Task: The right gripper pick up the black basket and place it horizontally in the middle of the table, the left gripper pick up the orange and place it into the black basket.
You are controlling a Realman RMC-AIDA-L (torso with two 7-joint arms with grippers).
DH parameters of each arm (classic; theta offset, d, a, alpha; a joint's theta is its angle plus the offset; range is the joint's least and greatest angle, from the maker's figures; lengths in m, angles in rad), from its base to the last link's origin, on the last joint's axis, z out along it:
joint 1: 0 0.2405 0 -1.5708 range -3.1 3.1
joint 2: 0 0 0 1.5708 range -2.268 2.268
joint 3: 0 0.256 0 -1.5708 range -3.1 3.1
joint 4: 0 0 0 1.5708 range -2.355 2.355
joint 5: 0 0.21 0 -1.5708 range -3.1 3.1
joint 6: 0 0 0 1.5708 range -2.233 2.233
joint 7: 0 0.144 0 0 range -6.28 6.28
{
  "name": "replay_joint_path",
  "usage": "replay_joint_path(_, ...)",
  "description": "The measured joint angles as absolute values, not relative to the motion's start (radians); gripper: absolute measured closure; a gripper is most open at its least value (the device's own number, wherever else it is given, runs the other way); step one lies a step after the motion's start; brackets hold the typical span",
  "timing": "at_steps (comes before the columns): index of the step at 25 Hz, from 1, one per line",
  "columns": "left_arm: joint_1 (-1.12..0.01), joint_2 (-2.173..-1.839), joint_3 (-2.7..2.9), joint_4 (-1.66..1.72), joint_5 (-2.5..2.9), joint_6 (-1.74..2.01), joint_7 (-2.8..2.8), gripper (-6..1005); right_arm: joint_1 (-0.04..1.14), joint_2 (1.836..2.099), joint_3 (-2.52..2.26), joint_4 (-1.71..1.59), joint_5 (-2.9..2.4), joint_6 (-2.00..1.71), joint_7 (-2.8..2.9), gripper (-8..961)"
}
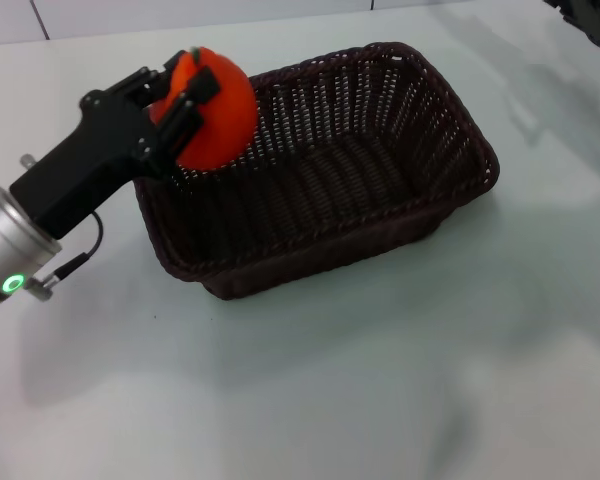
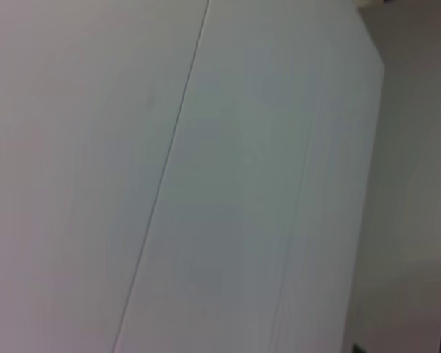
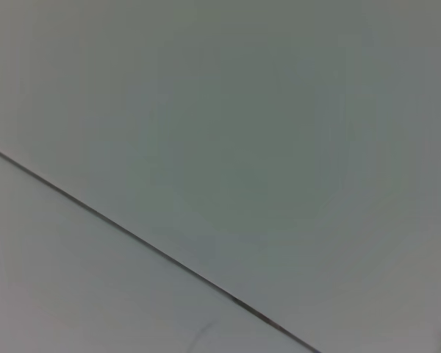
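Observation:
In the head view the black basket (image 1: 320, 170) lies lengthwise across the middle of the white table (image 1: 380, 380), open side up and empty inside. My left gripper (image 1: 185, 95) is shut on the orange (image 1: 218, 110) and holds it above the basket's left end, over the rim. My right gripper (image 1: 590, 18) shows only as a dark tip at the far right corner, away from the basket. The wrist views show only bare white surface with a thin seam.
The left arm's silver wrist with a green light (image 1: 13, 283) and a thin cable (image 1: 75, 262) hangs over the table's left side. A seam line runs along the table's back edge (image 1: 280, 22).

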State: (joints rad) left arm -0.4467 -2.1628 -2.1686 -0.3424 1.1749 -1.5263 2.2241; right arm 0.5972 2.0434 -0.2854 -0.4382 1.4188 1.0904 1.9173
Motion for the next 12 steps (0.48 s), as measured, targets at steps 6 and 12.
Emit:
replay_joint_path(6, -0.443, -2.165, -2.163, -0.346, 1.16, -1.531, 2.214, 658, 0.597, 2.067, -0.286, -0.432, 1.536, 1.09, 1.773, 176)
replay_joint_path(12, -0.412, -2.166, -2.183, -0.349, 1.107, -1.57, 2.217, 418, 0.595, 2.072, -0.285, -0.389, 1.677, 1.095, 1.635, 176)
